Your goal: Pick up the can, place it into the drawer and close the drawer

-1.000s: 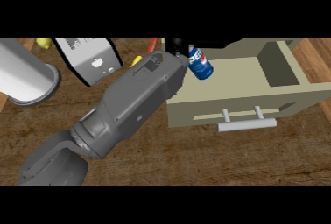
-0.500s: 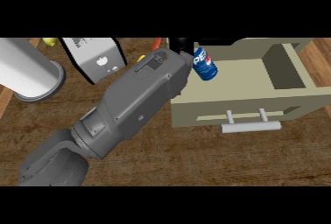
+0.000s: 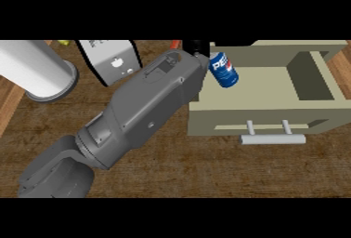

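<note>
A large grey forearm point(image 3: 137, 116) runs diagonally from the lower left of the head view up toward the top centre and hides most of what lies beneath it. Given where it enters the view it appears to be the left arm, though the elbow end is cut off at the lower edge. Of the left hand point(image 3: 199, 48) only a small black part shows at the forearm's far end, just beside the top of the can; the fingers are hidden behind the wrist and cut by the view's upper edge, so how far they are curled cannot be told, nor whether they grip the can.

The can point(image 3: 224, 69), blue with white lettering, stands tilted, its upper end against the black part of the hand and its lower end over the left inner corner of the open drawer point(image 3: 264, 114). Whether it rests on the drawer's floor or hangs above it is not clear from this angle.

The drawer is a beige box pulled out over the wooden counter point(image 3: 205, 167), with a pale bar handle point(image 3: 273, 138) on its front. Its right side holds a darker recess, and its back edge is cut off at the top.

To the left, a white cylinder point(image 3: 34, 69) lies partly out of view, and a white box-like appliance point(image 3: 109, 60) stands beside it, its top cut off by the view's upper edge. A bit of yellow and a bit of red-orange peek out at the top edge, too little to identify.
</note>
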